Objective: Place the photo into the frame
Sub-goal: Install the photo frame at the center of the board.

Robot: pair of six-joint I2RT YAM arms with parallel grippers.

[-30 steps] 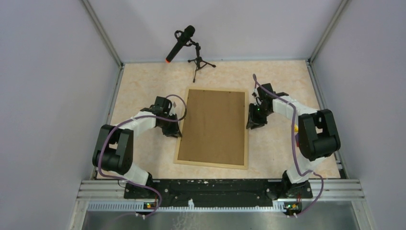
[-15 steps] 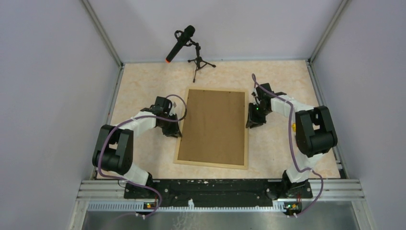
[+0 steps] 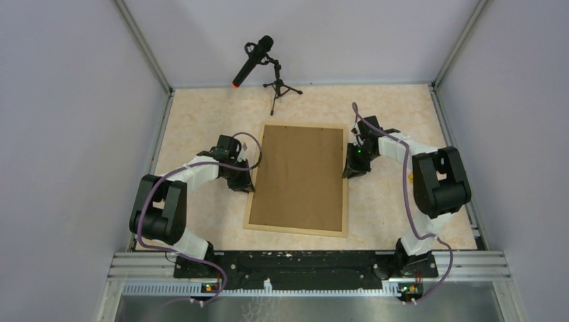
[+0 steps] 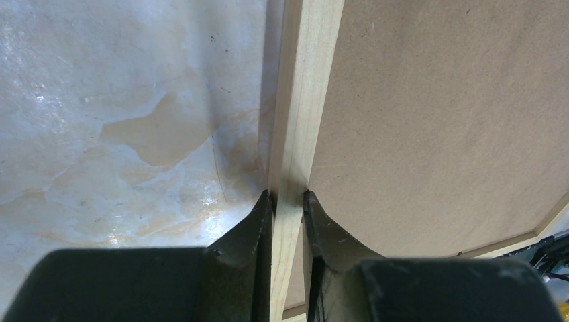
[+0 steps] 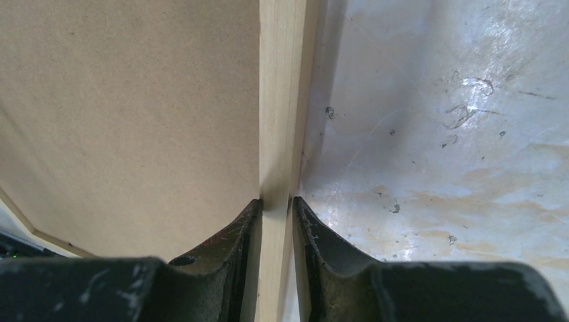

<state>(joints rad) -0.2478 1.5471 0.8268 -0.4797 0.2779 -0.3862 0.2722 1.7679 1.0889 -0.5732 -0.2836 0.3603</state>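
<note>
- Frame (image 3: 296,230) lies back side up at the centre of the counter (image 3: 376,201), long axis running roughly 12 to 6 o'clock.
- Brown backing board (image 3: 300,176) sits inside the frame rails and fills the opening. Only a thin strip of light wood shows around it.
- Left gripper (image 3: 251,182) is on the frame's 9 o'clock rail, a bit past mid-length toward 6 o'clock.
- Left wrist view: the left gripper (image 4: 287,201) pinches the wood rail (image 4: 305,100). One finger (image 4: 258,228) is on the outer face over the counter (image 4: 121,121), and the other is on the inner side at the board (image 4: 443,114) edge. Both fingers touch the rail.
- Right gripper (image 3: 349,171) is on the 3 o'clock rail, about mid-length, opposite the left one.
- Right wrist view: the right gripper (image 5: 276,204) pinches the rail (image 5: 282,100) the same way. One finger (image 5: 315,235) is on the counter (image 5: 436,134) side, and the other is on the board (image 5: 127,100) side.
- There is a dark shadow beside the rail in both wrist views. Can't tell whether the frame is flat on the counter or slightly raised.
- Microphone (image 3: 253,60) on a small tripod (image 3: 278,86) stands at the counter's 12 o'clock edge, slightly toward 11, well apart from the frame.
</note>
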